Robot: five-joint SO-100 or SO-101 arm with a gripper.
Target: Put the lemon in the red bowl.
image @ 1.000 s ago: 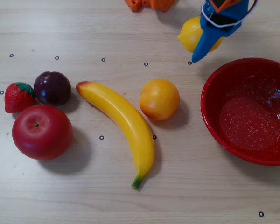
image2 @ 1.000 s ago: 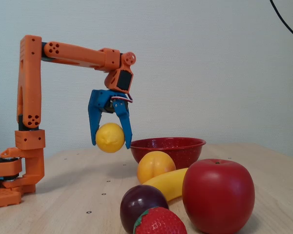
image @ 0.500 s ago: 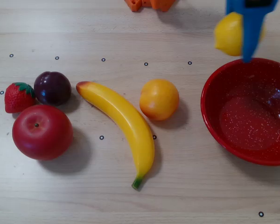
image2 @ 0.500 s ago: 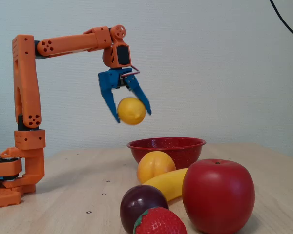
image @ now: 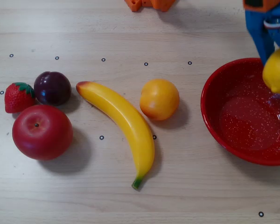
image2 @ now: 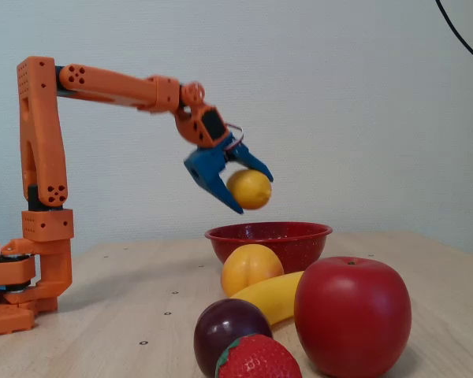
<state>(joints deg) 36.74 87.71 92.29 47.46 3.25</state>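
Gripper (image2: 248, 191) pinching lemon (image2: 250, 189) between blue jaws, hanging in air, fingers angling down. Lemon sitting between jaws near tips, long axis hard to judge.

Red bowl (image2: 288, 236) lying below jaws, apart from lemon, clear gap showing in fixed view. In overhead view lemon (image: 277, 71) overlapping far-right part of red bowl (image: 214, 121), partly cut by frame edge, bowl centre lying slightly toward near side from jaws.

Judgement: release straight down likely landing inside rim; small shift toward centre making it safer.

Other fruit lying well apart from jaws.
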